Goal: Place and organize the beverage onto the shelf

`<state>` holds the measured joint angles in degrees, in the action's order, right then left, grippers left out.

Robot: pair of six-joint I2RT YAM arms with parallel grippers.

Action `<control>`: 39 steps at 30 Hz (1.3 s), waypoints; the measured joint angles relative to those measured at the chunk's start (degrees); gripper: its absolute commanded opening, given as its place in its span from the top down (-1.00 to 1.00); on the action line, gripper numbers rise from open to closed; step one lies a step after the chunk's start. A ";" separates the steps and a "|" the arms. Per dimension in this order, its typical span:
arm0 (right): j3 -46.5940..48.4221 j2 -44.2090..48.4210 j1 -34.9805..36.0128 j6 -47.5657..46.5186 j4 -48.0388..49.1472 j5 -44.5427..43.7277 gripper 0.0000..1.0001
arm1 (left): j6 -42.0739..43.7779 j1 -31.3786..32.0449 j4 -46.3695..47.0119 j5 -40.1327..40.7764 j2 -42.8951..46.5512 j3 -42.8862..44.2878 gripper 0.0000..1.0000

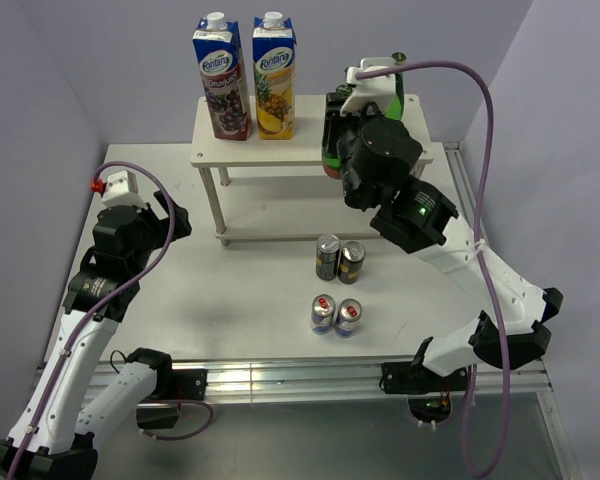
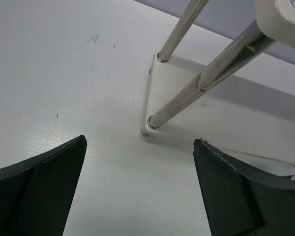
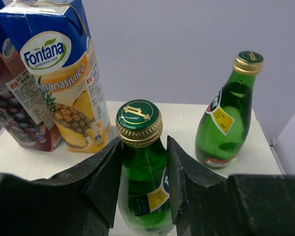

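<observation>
Cartons (image 1: pixel 223 85), seen from above, stand left on the shelf (image 1: pixel 310 150); four cans (image 1: pixel 328 258) sit on the white table (image 1: pixel 230 300). Left wrist: my left gripper (image 2: pixel 140 141) gapes near the shelf's legs (image 2: pixel 182 105). Right wrist: my right gripper (image 3: pixel 143 142) clamps a green bottle (image 3: pixel 142 169), its twin (image 3: pixel 223 123) behind on the top board.
</observation>
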<state>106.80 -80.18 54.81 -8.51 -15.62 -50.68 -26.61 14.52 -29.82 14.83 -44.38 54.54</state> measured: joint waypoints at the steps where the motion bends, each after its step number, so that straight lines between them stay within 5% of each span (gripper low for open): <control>1: 0.15 -0.63 -0.28 -0.63 0.46 0.24 1.00 | 0.00 0.00 0.00 0.00 0.00 0.00 -0.94; 28: 3.80 -10.23 -15.61 3.23 6.21 11.32 0.98 | 0.00 -1.46 0.00 -0.02 -0.52 0.00 -0.94; 33: 4.26 -10.75 -15.65 4.22 6.19 12.70 -0.14 | 0.00 -1.64 0.02 -0.04 -0.52 0.00 -0.94; 39: 4.28 -10.93 -15.65 5.75 6.27 13.79 -0.62 | 0.00 -1.75 0.02 -0.09 -0.52 0.00 -0.94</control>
<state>111.09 -91.11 39.16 -2.76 -9.34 -36.88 -26.61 12.78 -29.80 14.74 -44.91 54.54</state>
